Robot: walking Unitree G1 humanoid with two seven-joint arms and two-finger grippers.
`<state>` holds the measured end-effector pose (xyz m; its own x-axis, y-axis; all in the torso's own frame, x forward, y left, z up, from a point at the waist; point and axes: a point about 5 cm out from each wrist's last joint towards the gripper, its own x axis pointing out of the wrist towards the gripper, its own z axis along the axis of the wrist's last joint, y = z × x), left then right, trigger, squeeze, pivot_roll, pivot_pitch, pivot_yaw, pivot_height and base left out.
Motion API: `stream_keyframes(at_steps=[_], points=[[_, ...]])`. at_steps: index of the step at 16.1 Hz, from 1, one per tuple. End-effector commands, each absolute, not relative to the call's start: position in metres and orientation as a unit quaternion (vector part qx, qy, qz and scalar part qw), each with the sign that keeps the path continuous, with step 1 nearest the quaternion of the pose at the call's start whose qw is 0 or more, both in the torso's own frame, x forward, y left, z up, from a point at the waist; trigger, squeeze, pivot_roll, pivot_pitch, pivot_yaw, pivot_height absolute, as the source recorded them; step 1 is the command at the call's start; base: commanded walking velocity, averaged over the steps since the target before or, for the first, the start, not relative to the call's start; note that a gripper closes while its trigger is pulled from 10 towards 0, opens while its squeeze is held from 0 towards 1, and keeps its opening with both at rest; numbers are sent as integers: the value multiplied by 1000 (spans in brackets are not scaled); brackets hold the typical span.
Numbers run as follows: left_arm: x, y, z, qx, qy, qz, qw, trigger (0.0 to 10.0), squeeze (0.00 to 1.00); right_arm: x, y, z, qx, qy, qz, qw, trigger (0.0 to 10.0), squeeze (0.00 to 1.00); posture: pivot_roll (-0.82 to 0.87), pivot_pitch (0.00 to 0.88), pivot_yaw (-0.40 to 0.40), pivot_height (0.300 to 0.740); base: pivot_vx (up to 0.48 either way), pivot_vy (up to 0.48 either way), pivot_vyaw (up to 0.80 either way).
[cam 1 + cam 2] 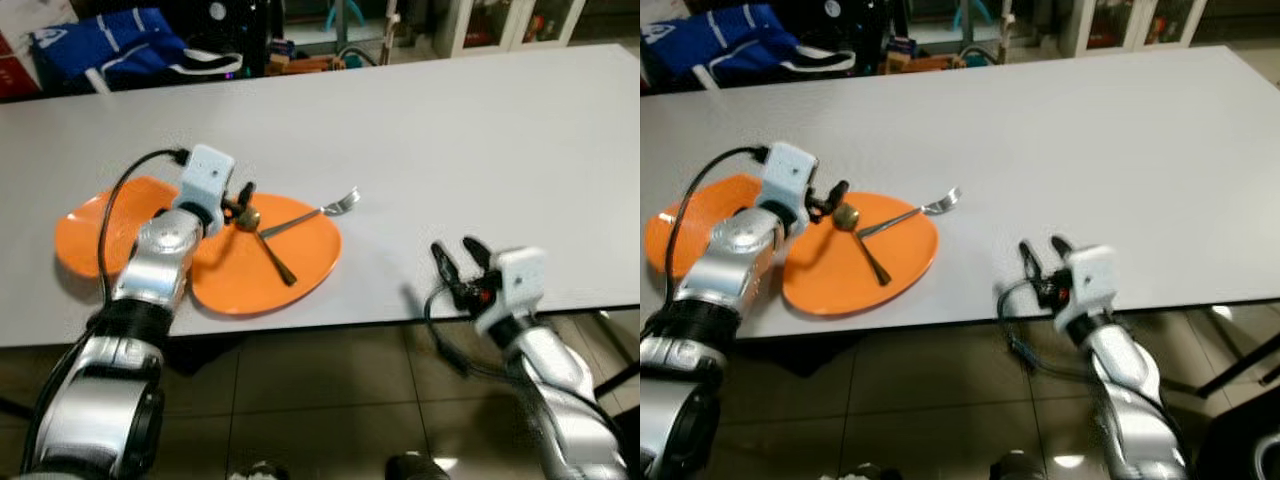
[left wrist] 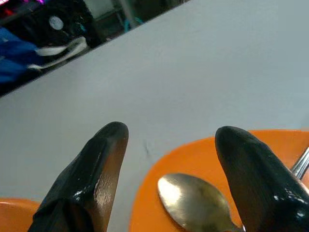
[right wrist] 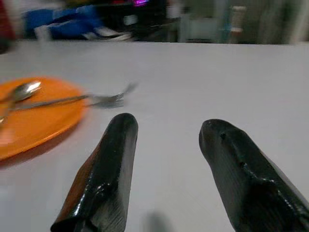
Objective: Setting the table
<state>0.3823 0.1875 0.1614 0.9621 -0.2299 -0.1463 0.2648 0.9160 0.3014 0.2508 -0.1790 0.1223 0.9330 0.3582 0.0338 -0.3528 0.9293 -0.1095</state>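
Plates first: two orange ones near the table's (image 1: 480, 140) left end, close to its near edge. Nearer plate (image 1: 270, 265) apart from the farther plate (image 1: 85, 235), bare table between them as far as can be judged. Carrying a spoon (image 1: 262, 240) and a fork (image 1: 315, 212), crossed; spoon bowl at the plate's far rim, handle pointing toward the near edge, fork tines jutting past the rim over bare tabletop.

Left gripper (image 1: 240, 203) poised at the spoon bowl, fingers (image 2: 96, 174) spread apart to either side of it, gripping nothing yet. Right gripper (image 1: 458, 262) moving over the near edge around the middle of the table, well apart from the plates, fingers (image 3: 111, 169) likewise spread and empty.

Blue bag (image 1: 120, 45) and dark clutter beyond the far edge, off the table.

Risks, by judgement: spoon bowl smooth and rounded, so a pinch there likely to slip or squirt the spoon sideways. Fork lying across the spoon handle, though which one is on top cannot be told; lifting the spoon could drag or flip the fork off the rim. Downward press on the rim could tip or slide the nearer plate toward the near edge, little margin left there.
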Motion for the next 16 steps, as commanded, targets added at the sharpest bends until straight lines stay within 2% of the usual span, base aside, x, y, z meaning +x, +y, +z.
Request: stream_keyframes(at_steps=[1,5,11,16], points=[[384,185,159,159,61,-140,975,10000,0,245,-167,128,-51,-28,232,971,10000,0,-334,114,106,740,0,0,0],[384,162,140,106,111,-208,966,10000,0,228,-165,140,-43,17,333,942,10000,0,-353,117,66,740,0,0,0],[387,146,137,83,153,-252,952,10000,0,223,-163,149,-30,31,353,935,10000,0,-363,130,64,740,0,0,0],[388,147,133,90,183,-256,945,10000,0,222,-159,149,-23,42,356,933,10000,0,-355,147,68,740,0,0,0]])
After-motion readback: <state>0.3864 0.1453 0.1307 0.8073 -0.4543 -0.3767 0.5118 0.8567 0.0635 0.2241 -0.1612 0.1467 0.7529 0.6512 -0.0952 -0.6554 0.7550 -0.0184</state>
